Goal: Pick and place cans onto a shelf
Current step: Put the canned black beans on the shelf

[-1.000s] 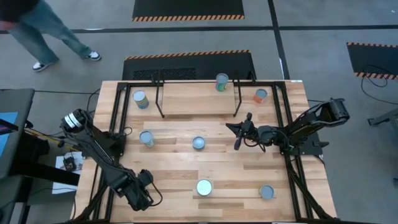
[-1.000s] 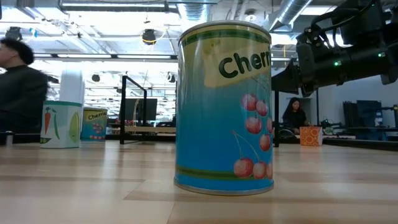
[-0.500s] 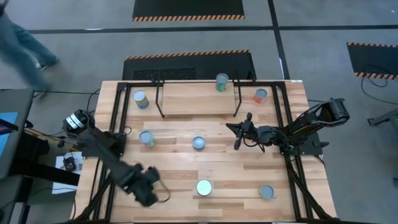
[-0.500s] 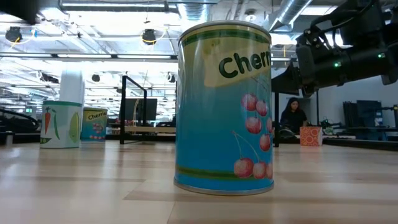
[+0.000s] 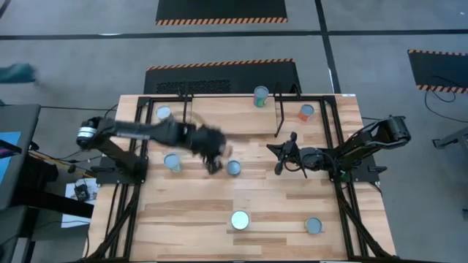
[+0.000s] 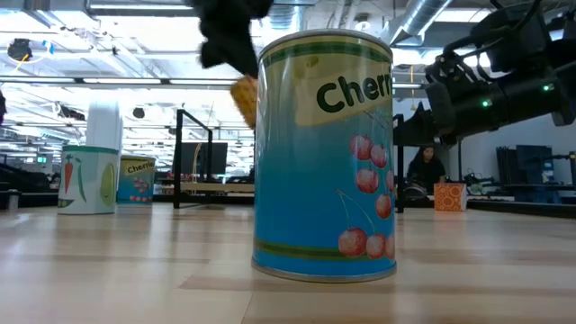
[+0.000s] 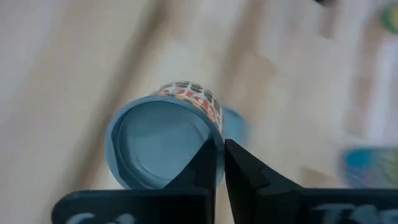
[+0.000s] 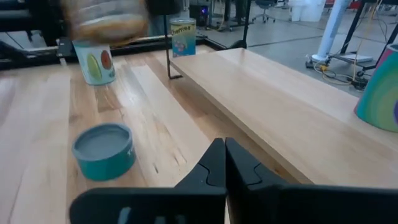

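Observation:
Several cans stand on the table. One can (image 5: 261, 96) stands on the shelf (image 5: 232, 115), seen as a light plank (image 8: 273, 99) in the right wrist view. My left gripper (image 5: 213, 158) is shut and blurred over the mid-table. It hangs above a blue-topped can (image 7: 163, 147), the low teal can (image 8: 103, 150), clear of it. My right gripper (image 5: 280, 162) is shut and waits right of that can (image 5: 233, 168), just off the shelf's near edge. A tall cherry can (image 6: 324, 153) stands near the front edge.
Other cans stand at the far left (image 5: 164, 113), far right (image 5: 306, 112), mid left (image 5: 172, 162), near middle (image 5: 240, 219) and near right (image 5: 313, 225). Thin black shelf legs (image 5: 189, 124) rise from the table. Black frame rails run along both table sides.
My left arm has swung fast from the table's near left corner toward the far edge and the right, ending over the middle can. A person at the far left has walked almost out of view. My right arm has kept still.

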You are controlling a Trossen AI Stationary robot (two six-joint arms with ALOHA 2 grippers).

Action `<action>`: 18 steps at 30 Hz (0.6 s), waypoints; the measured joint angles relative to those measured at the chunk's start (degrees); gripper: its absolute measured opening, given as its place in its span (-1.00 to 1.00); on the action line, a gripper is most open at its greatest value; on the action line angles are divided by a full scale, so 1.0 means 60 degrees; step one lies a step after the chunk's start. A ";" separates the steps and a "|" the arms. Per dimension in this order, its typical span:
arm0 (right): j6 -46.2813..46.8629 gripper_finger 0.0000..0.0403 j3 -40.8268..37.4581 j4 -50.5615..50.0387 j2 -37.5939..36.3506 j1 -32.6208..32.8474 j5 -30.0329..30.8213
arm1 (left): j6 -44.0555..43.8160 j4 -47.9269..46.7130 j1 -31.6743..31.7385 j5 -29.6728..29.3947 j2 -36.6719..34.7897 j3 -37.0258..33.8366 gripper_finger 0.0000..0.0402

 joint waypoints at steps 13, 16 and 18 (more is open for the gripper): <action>-0.0867 -0.96 0.0000 -0.0121 0.0000 -0.0777 -0.0093 | 0.5168 -0.0586 0.3833 0.0792 0.4067 0.4302 -0.99; -0.1180 -0.96 0.0000 -0.0077 0.0000 -0.1167 -0.0281 | 0.5564 -0.0959 0.4239 0.0804 0.5012 0.5401 -0.99; -0.1373 -0.96 0.0000 -0.0038 0.0000 -0.1423 -0.0363 | 0.5680 -0.1121 0.4429 0.0796 0.5624 0.6056 -0.99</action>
